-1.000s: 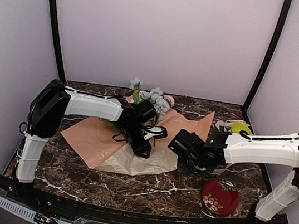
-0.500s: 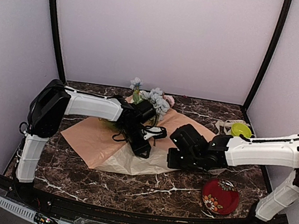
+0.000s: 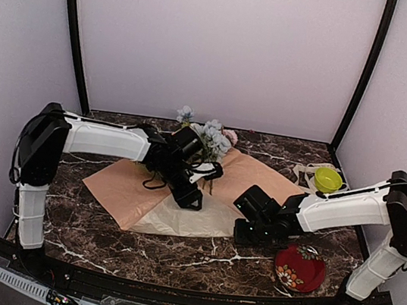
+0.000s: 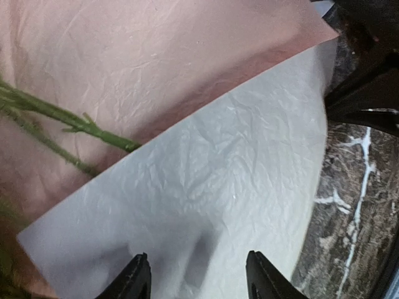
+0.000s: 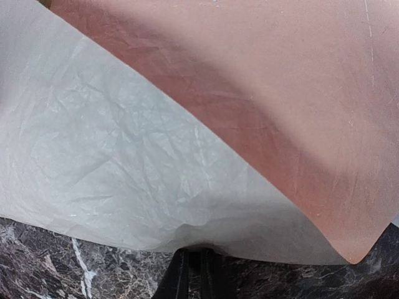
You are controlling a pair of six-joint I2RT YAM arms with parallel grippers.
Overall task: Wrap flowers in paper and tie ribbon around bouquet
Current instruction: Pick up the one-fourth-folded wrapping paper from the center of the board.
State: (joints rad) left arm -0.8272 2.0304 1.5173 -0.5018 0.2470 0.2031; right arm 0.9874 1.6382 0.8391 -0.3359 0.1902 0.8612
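Observation:
The paper point(image 3: 117, 189) lies spread on the marble table, peach side up, with a cream flap point(image 4: 218, 187) folded over at its near right. The flowers point(image 3: 208, 132) rest on its far edge, and their green stems point(image 4: 68, 121) run across the peach side. My left gripper point(image 3: 190, 199) hovers open over the cream flap, with nothing between its fingertips point(image 4: 138, 277). My right gripper point(image 5: 194, 268) sits low at the flap's near edge point(image 3: 242, 226), shut on the paper point(image 5: 124, 156). The ribbon point(image 3: 303, 170) lies loose at the back right.
A lime-green bowl point(image 3: 327, 179) stands beside the ribbon at the back right. A red patterned plate point(image 3: 300, 267) sits at the near right, close to my right arm. Purple walls close in the table on three sides.
The right gripper has closed and moved down toward the near edge with the paper's flap. The raised right corner now lies flat. The left jaws have spread wider.

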